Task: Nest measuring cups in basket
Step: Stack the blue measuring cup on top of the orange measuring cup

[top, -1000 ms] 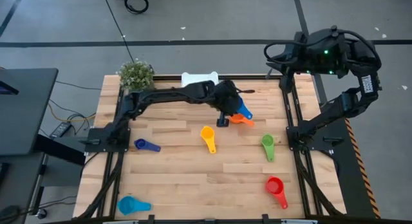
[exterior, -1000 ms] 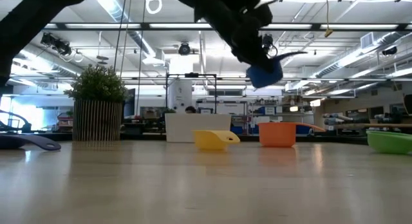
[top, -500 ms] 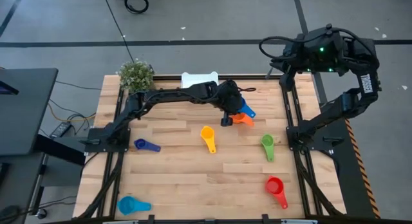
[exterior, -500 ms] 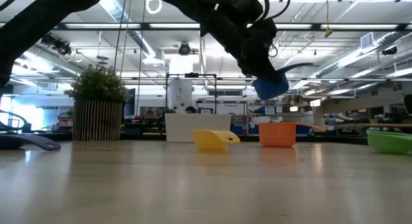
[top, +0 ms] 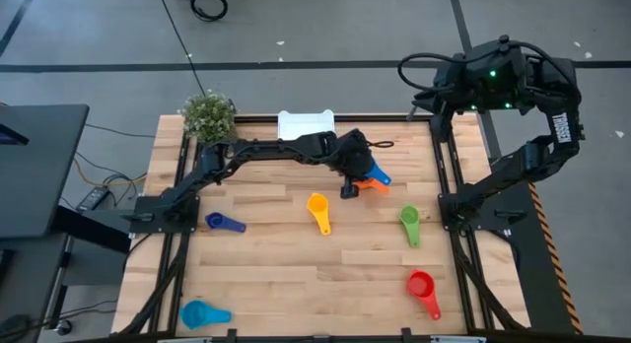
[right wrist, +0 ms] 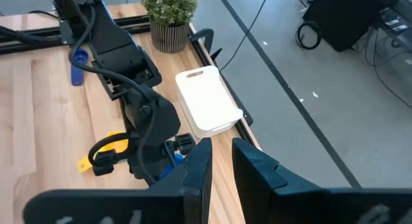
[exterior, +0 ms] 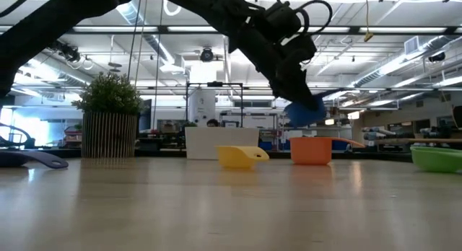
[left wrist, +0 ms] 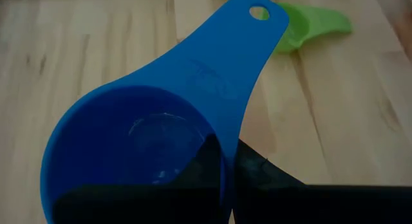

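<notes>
My left gripper (top: 363, 172) is shut on a blue measuring cup (left wrist: 129, 147), which hangs just above an orange cup (exterior: 312, 151) standing on the table right of centre. The white basket (top: 306, 121) rests on its base at the table's far edge. On the table lie a yellow cup (top: 318, 213), a green cup (top: 410, 225), a red cup (top: 422, 289), a small dark blue cup (top: 224, 222) and a light blue cup (top: 202, 313). My right gripper (right wrist: 219, 163) is raised beyond the table's far right corner, open, with nothing between its fingers. My left gripper grips the blue cup's bowl wall (left wrist: 222, 143) beside the root of the handle, one finger (left wrist: 196, 169) inside the bowl and one (left wrist: 261, 176) outside. The fingers slant down from the table's left side. The cup is lifted clear, with its handle (left wrist: 238, 63) pointing away from the gripper.
A potted plant (top: 209, 114) stands at the far left corner beside the basket. The left arm (top: 266, 149) stretches across the far part of the table. The middle and near parts of the wooden tabletop (top: 296, 274) lie bare between the scattered cups.
My left gripper has sunk with the blue cup toward the orange cup and drifted a little toward the table's right edge. The cup stays held and clear of the table, now much closer above the orange cup.
</notes>
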Robot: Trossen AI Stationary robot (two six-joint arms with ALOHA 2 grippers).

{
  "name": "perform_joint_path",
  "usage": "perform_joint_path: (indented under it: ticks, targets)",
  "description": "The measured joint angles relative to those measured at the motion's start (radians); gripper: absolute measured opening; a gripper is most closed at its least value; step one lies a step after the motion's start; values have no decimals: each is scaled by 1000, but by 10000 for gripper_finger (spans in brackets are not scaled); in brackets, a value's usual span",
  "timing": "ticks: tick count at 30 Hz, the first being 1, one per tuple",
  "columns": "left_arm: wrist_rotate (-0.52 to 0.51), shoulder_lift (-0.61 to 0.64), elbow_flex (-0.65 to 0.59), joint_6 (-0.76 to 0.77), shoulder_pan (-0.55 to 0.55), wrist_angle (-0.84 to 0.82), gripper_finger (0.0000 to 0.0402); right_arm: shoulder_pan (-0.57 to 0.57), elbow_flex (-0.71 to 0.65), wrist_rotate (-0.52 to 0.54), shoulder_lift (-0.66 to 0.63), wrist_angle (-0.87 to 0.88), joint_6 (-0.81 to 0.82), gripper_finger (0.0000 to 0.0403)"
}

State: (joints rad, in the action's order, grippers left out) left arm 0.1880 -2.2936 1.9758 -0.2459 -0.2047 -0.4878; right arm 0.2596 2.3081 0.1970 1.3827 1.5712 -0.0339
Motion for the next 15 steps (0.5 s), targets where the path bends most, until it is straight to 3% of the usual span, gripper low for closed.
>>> perform_joint_path:
  ticks: [15]
  targets:
    - [2, -72, -3, 3, 2, -36, 10, 0, 0, -11, 0, 0, -14, 67]
